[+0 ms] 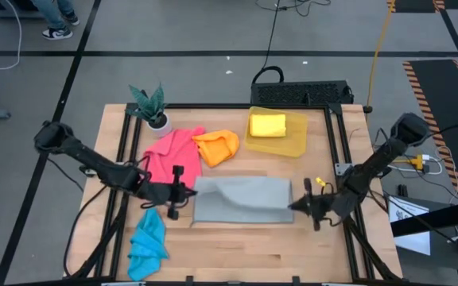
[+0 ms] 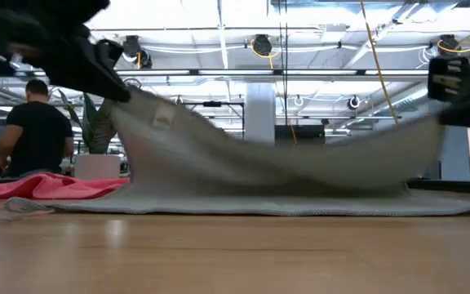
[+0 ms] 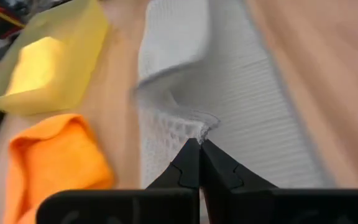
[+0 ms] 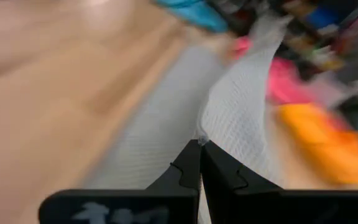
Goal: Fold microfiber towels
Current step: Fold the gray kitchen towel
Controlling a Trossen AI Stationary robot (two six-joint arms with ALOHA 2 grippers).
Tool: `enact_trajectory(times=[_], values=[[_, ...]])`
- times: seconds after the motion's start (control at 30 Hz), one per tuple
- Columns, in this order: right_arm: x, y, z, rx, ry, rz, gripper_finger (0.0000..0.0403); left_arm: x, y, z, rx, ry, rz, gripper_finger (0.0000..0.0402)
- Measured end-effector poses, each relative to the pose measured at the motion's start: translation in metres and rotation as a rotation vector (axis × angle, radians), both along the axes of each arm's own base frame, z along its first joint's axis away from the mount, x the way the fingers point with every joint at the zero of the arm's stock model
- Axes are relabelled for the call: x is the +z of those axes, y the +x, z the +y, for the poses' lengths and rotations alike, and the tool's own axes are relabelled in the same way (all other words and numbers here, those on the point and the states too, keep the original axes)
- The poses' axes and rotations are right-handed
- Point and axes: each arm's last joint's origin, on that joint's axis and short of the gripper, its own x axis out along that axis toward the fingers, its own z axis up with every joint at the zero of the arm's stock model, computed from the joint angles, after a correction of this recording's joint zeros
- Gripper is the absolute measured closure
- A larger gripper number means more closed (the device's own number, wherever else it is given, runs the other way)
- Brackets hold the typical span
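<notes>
1. The bright blue towel [image 1: 148, 241] lies crumpled at the table's left front, near the left arm and untouched.
2. The left gripper [image 1: 180, 193] is clamped tight on the left edge of the grey towel [image 1: 241, 200]; its wrist view shows the fingertips [image 3: 199, 163] pinching a peak of waffle-weave cloth.
3. The pink towel [image 1: 171, 155] and orange towel [image 1: 218, 146] sit heaped behind it, touching each other.
4. The grey towel lies mid-table, its long axis running left to right between the two grippers. The low view shows one layer lifted at both ends and sagging in the middle, so it is light, limp and will not hold a shape; corners or edges are the places to take hold.
5. The yellow towel [image 1: 267, 125] rests folded in the yellow bin [image 1: 296, 141], at the back.
6. The right gripper [image 1: 304, 206] is closed on the grey towel's right edge.
</notes>
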Motion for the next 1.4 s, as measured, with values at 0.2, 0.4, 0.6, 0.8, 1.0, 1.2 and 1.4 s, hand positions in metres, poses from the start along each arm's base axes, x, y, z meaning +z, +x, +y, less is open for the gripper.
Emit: enact_trajectory(times=[0.2, 0.4, 0.6, 0.8, 1.0, 1.2, 1.4], values=[[0.011, -0.001, 0.017, 0.032, 0.045, 0.147, 0.0403, 0.000, -0.009, -0.018, -0.015, -0.060, -0.011, 0.0398], [0.020, -0.002, 0.020, -0.025, -0.042, 0.282, 0.0403, -0.002, -0.009, -0.023, 0.036, -0.058, -0.033, 0.0395], [0.025, 0.005, 0.006, -0.271, -0.290, 0.104, 0.0403, -0.002, -0.001, -0.019, 0.139, 0.138, -0.118, 0.0395], [0.031, 0.016, -0.023, -0.756, -0.465, -0.117, 0.0403, 0.004, 0.007, 0.010, 0.491, 0.316, -0.209, 0.0398], [0.010, 0.018, -0.049, -0.780, -0.553, 0.018, 0.0403, -0.005, 0.026, 0.032, 0.439, 0.239, -0.147, 0.0398], [0.007, 0.016, -0.053, -0.808, -0.620, -0.013, 0.0403, -0.006, 0.030, 0.036, 0.448, 0.289, -0.148, 0.0396], [0.005, 0.019, -0.037, -0.410, -0.590, 0.041, 0.0403, -0.006, 0.025, 0.020, 0.301, 0.267, -0.124, 0.0393]])
